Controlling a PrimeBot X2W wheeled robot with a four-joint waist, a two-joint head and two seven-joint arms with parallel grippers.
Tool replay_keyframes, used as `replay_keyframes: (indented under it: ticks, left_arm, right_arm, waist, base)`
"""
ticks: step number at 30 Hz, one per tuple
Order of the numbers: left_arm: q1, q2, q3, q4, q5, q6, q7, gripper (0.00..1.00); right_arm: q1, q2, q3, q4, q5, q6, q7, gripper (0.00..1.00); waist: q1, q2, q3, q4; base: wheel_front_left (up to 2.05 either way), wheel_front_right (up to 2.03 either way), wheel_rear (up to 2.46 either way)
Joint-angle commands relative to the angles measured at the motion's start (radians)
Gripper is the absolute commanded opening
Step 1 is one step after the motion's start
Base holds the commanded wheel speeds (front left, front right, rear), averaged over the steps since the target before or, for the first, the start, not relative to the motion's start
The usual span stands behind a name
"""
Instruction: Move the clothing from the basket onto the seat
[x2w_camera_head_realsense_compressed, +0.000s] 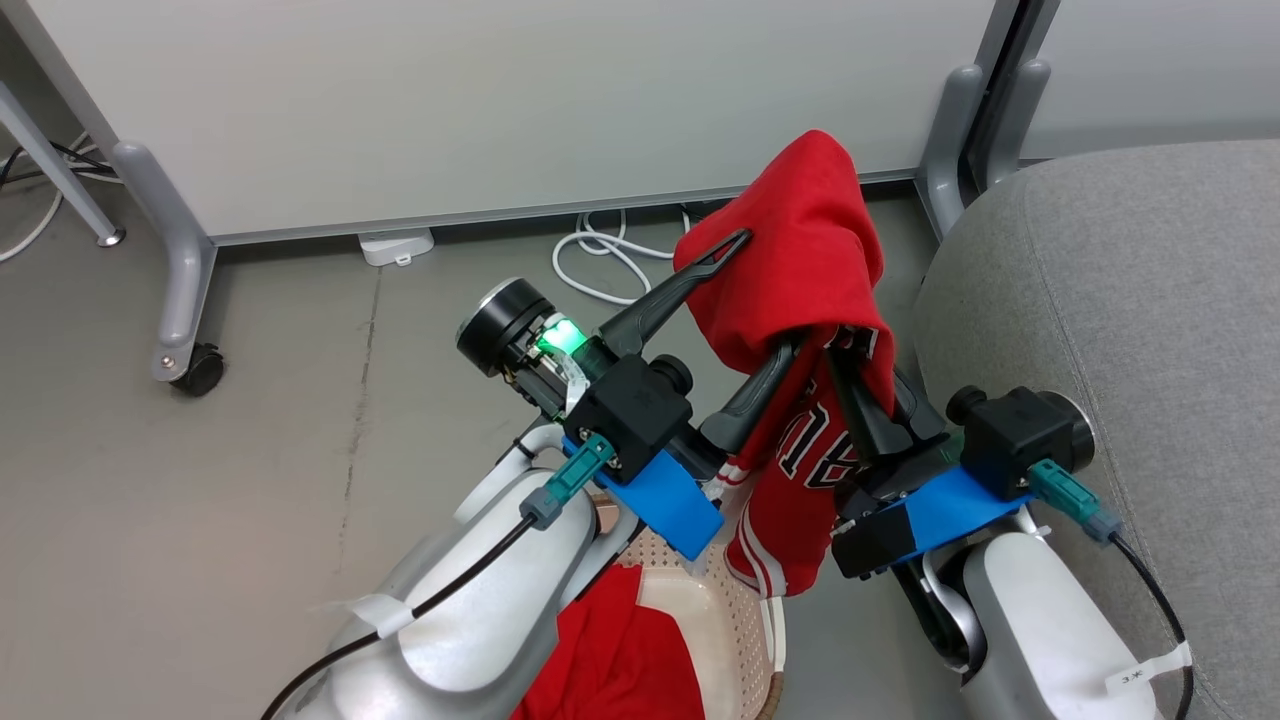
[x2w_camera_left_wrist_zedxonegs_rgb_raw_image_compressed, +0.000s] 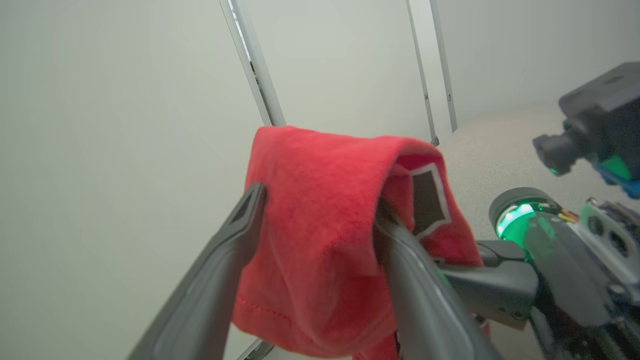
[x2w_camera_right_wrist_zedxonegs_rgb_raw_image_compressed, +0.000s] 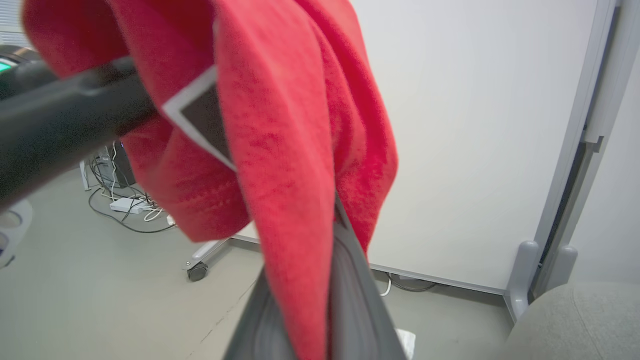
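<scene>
- Red jersey (x2w_camera_head_realsense_compressed: 800, 230) hangs in the air over the floor (x2w_camera_head_realsense_compressed: 300, 400), just left of the seat (x2w_camera_head_realsense_compressed: 1130, 320) and above the far end of the basket (x2w_camera_head_realsense_compressed: 745, 610) (its numbers and striped hem dangle lowest).
- Bearing the weight is the right gripper (x2w_camera_head_realsense_compressed: 848, 368). Its jaws are pressed together on a fold of the jersey, and the right wrist view shows cloth running down between the two fingers (x2w_camera_right_wrist_zedxonegs_rgb_raw_image_compressed: 350, 310).
- Beside it, the left gripper (x2w_camera_head_realsense_compressed: 768, 292) has its jaws wide apart. The cloth only drapes over one finger and nothing is pinched, so the right arm can probably carry the load alone.
- Down in the basket, near the robot, the second garment (x2w_camera_head_realsense_compressed: 610, 650) is not yet moved.
- A swing to the right, onto the seat, looks like the next step (the drape over the left finger might snag).
</scene>
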Motion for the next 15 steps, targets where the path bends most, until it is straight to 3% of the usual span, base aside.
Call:
replay_keyframes:
  ticks: [1,15]
  left_arm:
    - [0.011,0.004,-0.002,0.001,-0.002,-0.001,-0.002,1.0]
    - [0.035,0.014,-0.042,-0.013,0.0,-0.002,-0.002,1.0]
  right_arm:
    - [0.012,-0.003,-0.009,-0.005,-0.001,0.0,-0.001,0.0]
    - [0.013,-0.003,-0.143,-0.019,-0.03,0.0,-0.001,0.0]
  waist:
    - [0.0,0.0,0.003,-0.002]
    - [0.0,0.0,0.051,-0.042]
  base:
    - [0.0,0.0,0.0]
    - [0.0,0.0,0.0]
